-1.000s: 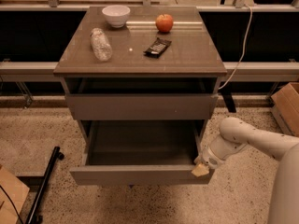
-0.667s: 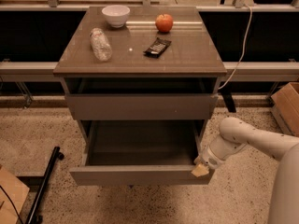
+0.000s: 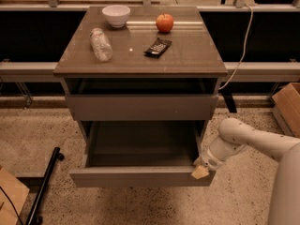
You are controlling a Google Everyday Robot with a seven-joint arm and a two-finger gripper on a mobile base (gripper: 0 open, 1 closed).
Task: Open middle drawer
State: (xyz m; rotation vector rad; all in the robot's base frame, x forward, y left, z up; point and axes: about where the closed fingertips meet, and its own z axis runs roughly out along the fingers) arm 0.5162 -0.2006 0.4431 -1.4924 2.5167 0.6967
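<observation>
The grey cabinet (image 3: 140, 55) has an upper drawer front (image 3: 140, 108) that is nearly closed. Below it a second drawer (image 3: 140, 176) is pulled far out, and its inside (image 3: 140, 144) looks empty. Whether another drawer lies under it is hidden. My gripper (image 3: 200, 170) is at the right front corner of the pulled-out drawer, touching or very near its front panel. My white arm (image 3: 248, 139) reaches in from the lower right.
On the cabinet top are a white bowl (image 3: 116, 15), a red apple (image 3: 164, 22), a clear plastic bottle lying down (image 3: 101, 44) and a dark snack bar (image 3: 157, 47). A cardboard box (image 3: 287, 106) stands right. A black pole (image 3: 44, 186) lies on the floor left.
</observation>
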